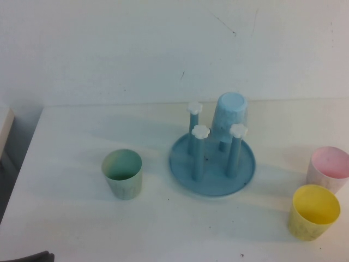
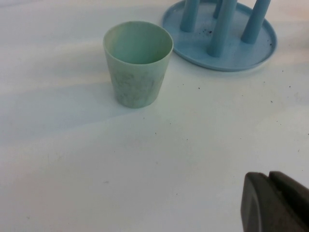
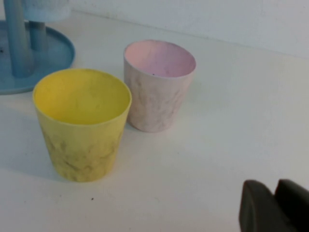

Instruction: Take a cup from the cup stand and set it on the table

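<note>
The pale mint-green tapered plastic cup [image 1: 122,174] stands upright on the white table [image 1: 71,218], toward its left edge, apart from the blue round cup stand [image 1: 212,166]. The task seems done. The left gripper [image 2: 275,203] near the front edge has its fingers together; the right gripper [image 3: 276,205] near the front right corner too. Next, I think both only wait.

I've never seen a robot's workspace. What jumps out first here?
A blue round plastic cup stand sits mid-table, a light blue cup upside down on its back peg. The mint-green plastic cup stands upright to its left, a yellow cup and pink cup to its right. The left claw and right claw hover low nearby.
</note>
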